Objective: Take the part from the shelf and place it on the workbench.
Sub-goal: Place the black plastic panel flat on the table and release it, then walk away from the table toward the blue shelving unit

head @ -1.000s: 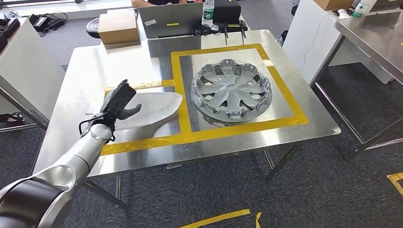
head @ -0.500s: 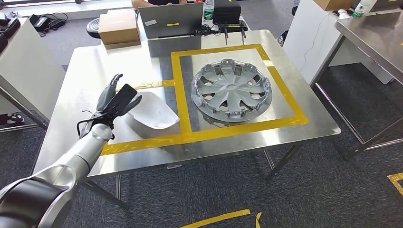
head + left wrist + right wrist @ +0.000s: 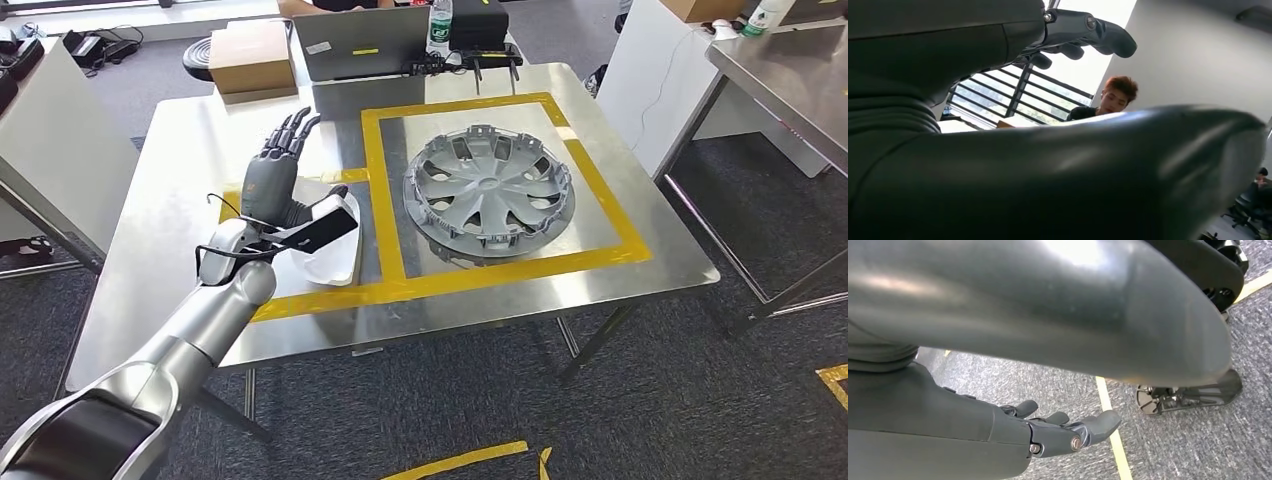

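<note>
Fingers [image 3: 288, 133] of the left hand [image 3: 272, 180] spread wide — empty — above the white part [image 3: 335, 255] on the workbench [image 3: 180, 150].

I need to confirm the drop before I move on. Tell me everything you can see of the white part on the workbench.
The white part is a smooth, glossy shell with a rounded outline, plastic by its look. It lies on the steel workbench in the left taped zone, just left of the yellow tape strip that separates it from the grey wheel cover. The left robot hand, fingers spread, is above it and hides its near-left portion; whether they touch cannot be told.
</note>
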### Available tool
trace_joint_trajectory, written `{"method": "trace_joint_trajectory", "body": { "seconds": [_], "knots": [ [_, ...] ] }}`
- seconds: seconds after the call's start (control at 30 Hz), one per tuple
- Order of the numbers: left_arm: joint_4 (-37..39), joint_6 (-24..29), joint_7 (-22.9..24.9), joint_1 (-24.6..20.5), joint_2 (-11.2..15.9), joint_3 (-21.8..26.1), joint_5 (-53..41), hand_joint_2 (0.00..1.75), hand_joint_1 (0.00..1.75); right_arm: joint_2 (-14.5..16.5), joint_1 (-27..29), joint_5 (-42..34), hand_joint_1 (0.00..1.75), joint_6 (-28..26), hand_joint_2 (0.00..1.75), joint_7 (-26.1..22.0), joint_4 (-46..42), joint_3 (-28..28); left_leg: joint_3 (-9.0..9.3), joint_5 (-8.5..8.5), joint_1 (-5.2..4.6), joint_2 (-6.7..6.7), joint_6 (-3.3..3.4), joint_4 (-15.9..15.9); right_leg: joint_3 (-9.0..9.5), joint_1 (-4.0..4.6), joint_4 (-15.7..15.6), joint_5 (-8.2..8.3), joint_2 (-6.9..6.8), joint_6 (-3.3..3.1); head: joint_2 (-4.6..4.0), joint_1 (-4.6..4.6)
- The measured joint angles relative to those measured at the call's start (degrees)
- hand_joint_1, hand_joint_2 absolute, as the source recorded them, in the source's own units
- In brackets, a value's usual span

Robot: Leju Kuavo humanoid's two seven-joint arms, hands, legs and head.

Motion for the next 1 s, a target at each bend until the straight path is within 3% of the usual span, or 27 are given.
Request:
{"method": "trace_joint_trajectory", "body": {
  "seconds": [0.13, 0.2, 0.27, 0.33, 0.37, 0.4, 0.43, 0.5, 0.53, 0.57, 0.67, 0.7, 0.77, 0.83, 0.87, 0.9, 0.93, 1.0],
  "knots": [
    [-3.98, -0.01, 0.49, 1.78, 0.19, -0.54, -0.92, 0.0, 0.0, 0.22, 0.0, 0.25, 0.0, 0.04, 0.0, 0.05, 0.0, 0.26, 0.04, -0.03, -0.12, 0.0, 0.53, 0.04, 0.17, -0.14, -0.11, 0.03, -0.01, 0.53, 0.01, -0.01],
    [-5.24, -0.15, 0.68, 2.19, 0.31, -0.59, -1.08, 0.0, 0.0, 0.25, 0.01, 0.31, 0.0, 0.05, 0.0, 0.11, 0.0, 0.32, 0.26, 0.48, 0.18, 0.15, 1.05, -0.48, -0.07, -0.18, 0.73, -0.72, -0.06, 0.88, 0.02, 0.02],
    [-6.0, -0.4, 0.91, 2.4, 0.35, -0.61, -1.3, 0.0, 0.0, 0.25, 0.02, 0.34, 0.0, 0.06, 0.0, 0.16, 0.0, 0.34, 0.31, 0.87, 0.48, 0.3, 1.45, -0.92, -2.07, -0.28, 5.46, -3.9, -0.14, 1.2, 0.01, 0.14],
    [-6.25, -0.68, 1.12, 2.78, 0.38, -0.63, -1.44, 0.0, 0.0, 0.26, 0.04, 0.35, 0.0, 0.08, 0.0, 0.2, 0.0, 0.37, 0.07, 0.97, 0.52, 0.4, 1.5, -0.88, -5.56, -0.44, 13.26, -7.6, -0.17, 1.57, 0.01, 0.24],
    [-6.29, -0.8, 1.21, 3.05, 0.38, -0.65, -1.5, 0.0, 0.0, 0.26, 0.06, 0.35, 0.0, 0.08, 0.0, 0.21, 0.0, 0.38, -0.06, 1.03, 0.56, 0.44, 1.43, -0.8, -6.7, -0.58, 15.88, -8.27, -0.18, 1.74, 0.02, 0.25],
    [-6.29, -0.89, 1.26, 3.28, 0.39, -0.67, -1.55, 0.0, 0.0, 0.26, 0.08, 0.35, 0.0, 0.08, 0.0, 0.22, 0.0, 0.39, -0.21, 1.09, 0.65, 0.48, 1.31, -0.68, -6.89, -0.73, 16.49, -7.85, -0.2, 1.89, 0.02, 0.25],
    [-6.3, -0.95, 1.32, 3.44, 0.39, -0.68, -1.63, 0.0, 0.0, 0.25, 0.09, 0.35, 0.0, 0.06, 0.0, 0.24, 0.0, 0.39, -0.38, 1.15, 0.8, 0.48, 1.11, -0.5, -5.85, -0.91, 14.64, -6.39, -0.24, 2.03, 0.02, 0.25],
    [-6.42, -1.03, 1.45, 3.53, 0.39, -0.69, -1.82, 0.0, 0.0, 0.27, 0.03, 0.35, 0.0, 0.04, 0.0, 0.24, 0.0, 0.39, -0.82, 1.23, 1.17, 0.42, 0.44, 0.03, -1.62, -1.2, 6.9, -3.14, -0.29, 2.31, 0.02, 0.28],
    [-6.52, -1.1, 1.54, 3.53, 0.39, -0.69, -1.91, 0.0, 0.0, 0.31, 0.01, 0.35, 0.0, 0.05, 0.0, 0.22, 0.0, 0.4, -1.03, 1.32, 1.26, 0.33, -0.04, 0.25, -0.12, -1.15, 3.97, -1.92, -0.12, 2.14, 0.01, 0.3],
    [-6.63, -1.21, 1.61, 3.53, 0.39, -0.7, -1.99, 0.0, 0.0, 0.36, -0.02, 0.35, 0.0, 0.08, 0.0, 0.21, 0.0, 0.4, -1.21, 1.45, 1.27, 0.22, -0.54, 0.44, 0.68, -1.06, 2.19, -1.51, 0.05, 1.83, 0.0, 0.31],
    [-6.77, -1.58, 1.79, 3.59, 0.43, -0.81, -2.29, 0.0, 0.0, 0.42, -0.07, 0.33, 0.0, 0.2, 0.0, 0.16, 0.0, 0.42, -1.63, 2.15, 1.23, 0.0, -2.06, 0.23, 0.0, -0.83, 1.78, -1.05, 0.26, 0.1, 0.01, 0.22],
    [-6.77, -1.67, 1.86, 3.63, 0.5, -0.87, -2.41, 0.0, 0.0, 0.42, -0.07, 0.31, 0.0, 0.24, 0.0, 0.16, 0.0, 0.42, -2.03, 1.63, 1.3, 0.06, -2.41, 0.56, -0.39, -0.83, 1.75, -0.65, 0.17, -0.53, 0.01, 0.18],
    [-6.74, -1.89, 2.02, 3.69, 0.64, -1.07, -2.64, 0.0, 0.0, 0.39, -0.01, 0.2, 0.0, 0.25, 0.0, 0.16, 0.0, 0.42, -3.79, -2.05, 1.41, 0.26, -2.71, 4.44, -1.37, -0.81, 1.52, 0.35, -0.04, -1.56, 0.0, 0.03],
    [-6.7, -2.14, 2.21, 3.72, 0.65, -1.32, -2.96, 0.0, 0.0, 0.35, 0.05, 0.11, 0.0, 0.25, 0.0, 0.19, 0.0, 0.42, -6.28, -7.16, 1.32, 0.35, -2.78, 12.05, -2.64, -0.5, 1.56, 1.3, -0.1, -2.05, 0.01, -0.12],
    [-6.65, -2.26, 2.27, 3.75, 0.64, -1.43, -3.1, 0.0, 0.0, 0.35, 0.06, 0.08, 0.0, 0.25, 0.0, 0.24, 0.0, 0.42, -6.97, -8.59, 1.23, 0.35, -2.74, 15.24, -3.29, -0.32, 1.6, 1.77, -0.11, -2.16, 0.02, -0.14],
    [-6.57, -2.43, 2.3, 3.77, 0.64, -1.54, -3.22, 0.0, 0.0, 0.35, 0.07, 0.05, 0.0, 0.26, 0.0, 0.3, 0.0, 0.42, -6.81, -8.92, 1.12, 0.34, -2.6, 16.83, -3.9, -0.13, 1.64, 2.23, -0.12, -2.21, 0.02, -0.15],
    [-6.5, -2.57, 2.29, 3.77, 0.63, -1.64, -3.27, 0.0, 0.0, 0.35, 0.07, 0.03, 0.0, 0.26, 0.0, 0.35, 0.0, 0.42, -5.39, -8.1, 0.98, 0.34, -2.35, 16.04, -4.46, 0.02, 1.68, 2.68, -0.12, -2.22, 0.02, -0.15],
    [-6.42, -2.88, 2.18, 3.53, 0.6, -1.88, -3.31, 0.0, 0.0, 0.35, 0.06, 0.0, 0.0, 0.31, 0.0, 0.42, 0.0, 0.42, 0.27, -5.78, 0.6, 0.35, -1.49, 8.82, -5.28, 0.22, 1.76, 3.5, -0.13, -2.07, 0.01, -0.15]
  ]
}}
